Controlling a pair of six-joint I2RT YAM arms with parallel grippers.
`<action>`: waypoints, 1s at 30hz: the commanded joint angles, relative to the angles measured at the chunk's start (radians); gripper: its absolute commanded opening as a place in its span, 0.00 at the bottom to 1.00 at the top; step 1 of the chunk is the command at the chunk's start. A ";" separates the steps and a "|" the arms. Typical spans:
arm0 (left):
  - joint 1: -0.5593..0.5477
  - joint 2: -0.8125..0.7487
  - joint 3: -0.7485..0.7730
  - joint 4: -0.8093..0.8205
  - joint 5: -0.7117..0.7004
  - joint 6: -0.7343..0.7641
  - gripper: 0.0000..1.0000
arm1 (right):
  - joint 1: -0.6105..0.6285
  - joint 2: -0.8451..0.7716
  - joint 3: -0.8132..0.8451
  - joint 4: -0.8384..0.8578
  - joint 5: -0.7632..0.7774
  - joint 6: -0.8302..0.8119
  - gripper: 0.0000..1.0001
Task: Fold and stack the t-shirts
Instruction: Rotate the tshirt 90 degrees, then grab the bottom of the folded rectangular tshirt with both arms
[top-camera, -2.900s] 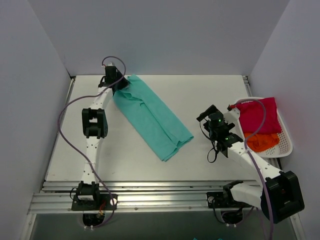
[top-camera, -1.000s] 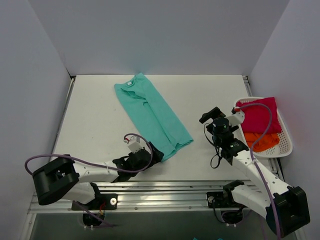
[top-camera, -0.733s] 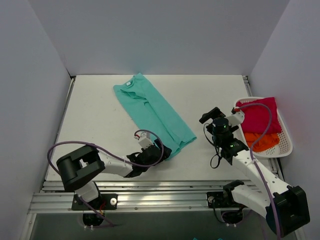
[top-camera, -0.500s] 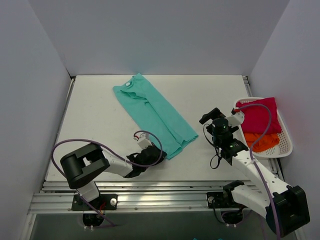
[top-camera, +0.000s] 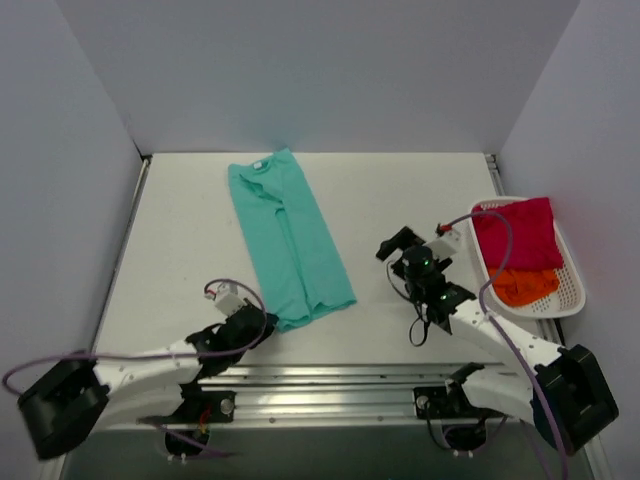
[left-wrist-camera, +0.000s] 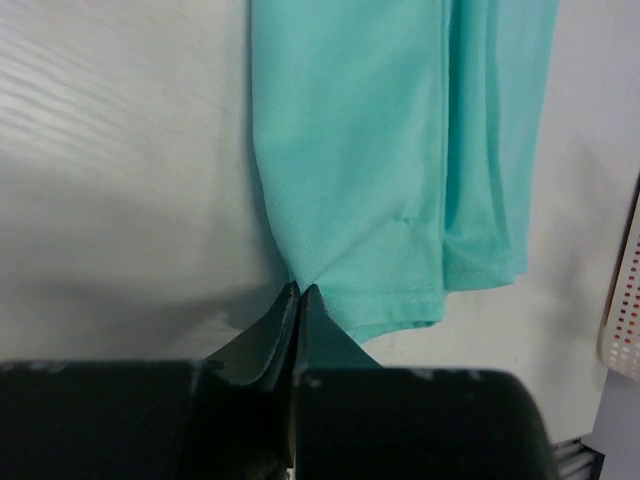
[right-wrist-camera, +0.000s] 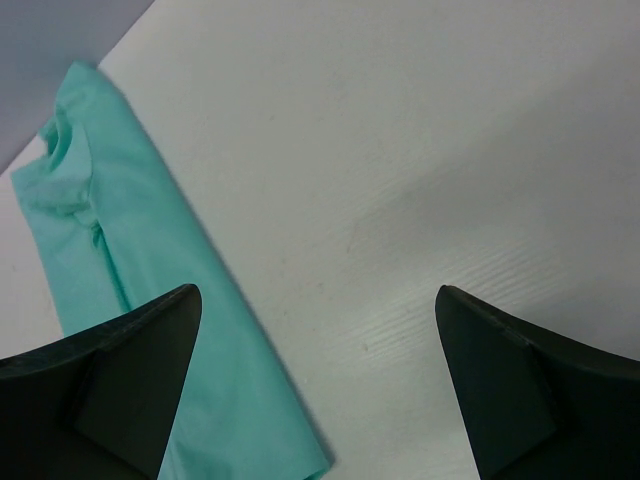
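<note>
Teal tee (top-camera: 288, 240): lies flat on the table (top-camera: 180, 230) as a long narrow strip, folded lengthwise, with the collar at its far end and the hem at its near end; a lengthwise fold line runs down it. Left gripper (left-wrist-camera: 298, 295): at the tee's near-left hem corner, fingers pressed together and pinching that corner, with the cloth puckered to a point at the tips; how many layers are caught cannot be told. Right gripper (top-camera: 397, 242): right of the tee's near half, clear of the cloth, fingers spread wide and holding nothing. Basket (top-camera: 570, 300): well to the right of the tee, beyond the right gripper. Magenta tee (top-camera: 515, 232): heaped in the basket's far part. Orange tee (top-camera: 522, 285): bunched in the basket's near part. Step in hand, as judged: squaring the strip by its hem corner, ahead of a crosswise fold of hem toward collar. Handling notes: keep the pinch firm so no layer slips out; pull along the tee's length rather than across it, so the lengthwise fold stays closed; keep the corner low to avoid dragging the collar end askew. With one corner held, the hem is apt to skew, so the right gripper would do well to take the tee's near-right corner so the edge travels level.
</note>
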 joint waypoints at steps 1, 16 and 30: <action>0.011 -0.287 0.010 -0.467 -0.153 -0.021 0.02 | 0.147 0.109 -0.006 0.099 0.029 0.040 1.00; 0.123 -0.458 0.049 -0.603 -0.135 0.139 0.04 | 0.531 0.407 0.009 0.150 0.074 0.128 1.00; 0.113 -0.091 0.072 -0.371 -0.052 0.143 0.02 | 0.739 0.321 -0.002 0.128 0.083 0.252 0.83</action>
